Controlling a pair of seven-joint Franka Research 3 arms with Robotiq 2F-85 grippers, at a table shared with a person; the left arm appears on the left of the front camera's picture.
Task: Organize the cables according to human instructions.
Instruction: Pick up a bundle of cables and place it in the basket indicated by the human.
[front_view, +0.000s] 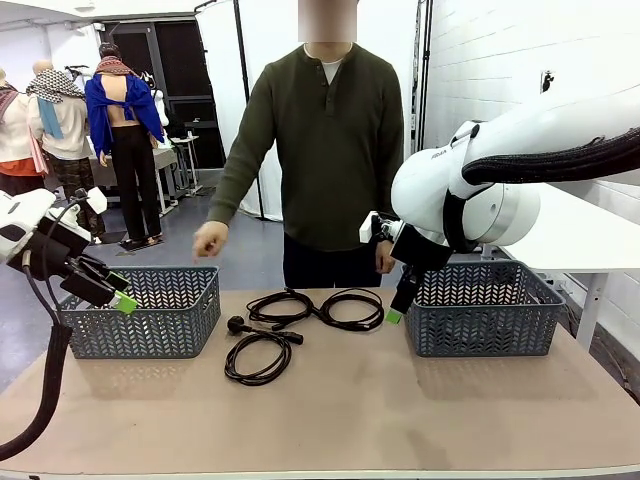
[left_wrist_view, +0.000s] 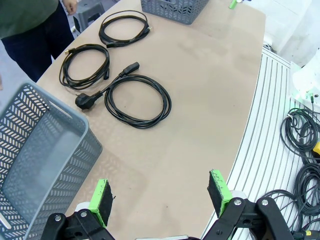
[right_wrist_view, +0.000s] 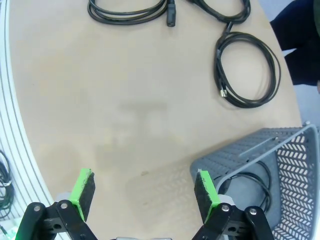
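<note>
Black cables (front_view: 265, 357) — three looped bundles — lay on the table (front_view: 400, 410) between the left basket (front_view: 140, 320) and the right basket (front_view: 480, 320), well apart from both grippers. The left gripper (left_wrist_view: 160, 186) hung wide open beside the left basket; the right gripper (right_wrist_view: 145, 177), also wide, hung by the right one, which held a fourth cable (right_wrist_view: 250, 174). Lettering on the right arm (front_view: 520, 130) was too small to read.

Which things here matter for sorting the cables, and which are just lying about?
Belong to the job:
- big-plug cable, middle cable and right-hand cable on the table
- cable inside the right basket
- left basket and right basket
- person's hand

Lying about:
- loose cords off the table's edge
- white side table
</note>
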